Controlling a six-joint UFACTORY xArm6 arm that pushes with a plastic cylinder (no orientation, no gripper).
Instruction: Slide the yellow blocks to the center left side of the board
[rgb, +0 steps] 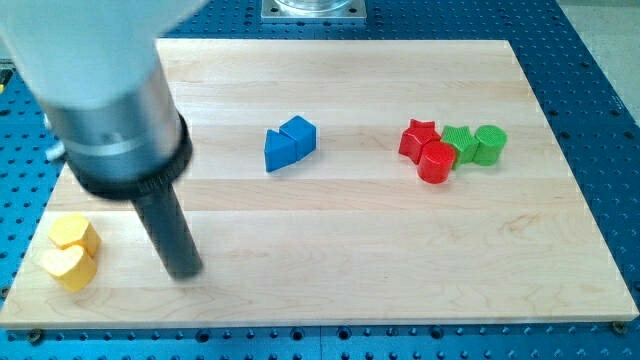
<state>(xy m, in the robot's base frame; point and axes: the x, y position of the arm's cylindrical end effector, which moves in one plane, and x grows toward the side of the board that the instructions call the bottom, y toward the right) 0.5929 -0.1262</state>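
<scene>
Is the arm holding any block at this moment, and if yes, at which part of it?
Nothing is held. My tip stands apart, to the view's right of the yellow hexagon block and yellow heart block.

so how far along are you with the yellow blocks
Mostly there: the yellow hexagon block and yellow heart block sit touching near the board's left edge, though toward the view's bottom. My tip stands just to their right, not touching. Left: nudging both up toward the centre left.

Upper arm housing (100, 70) blurred and cut off by the view's top and left edges.
</scene>
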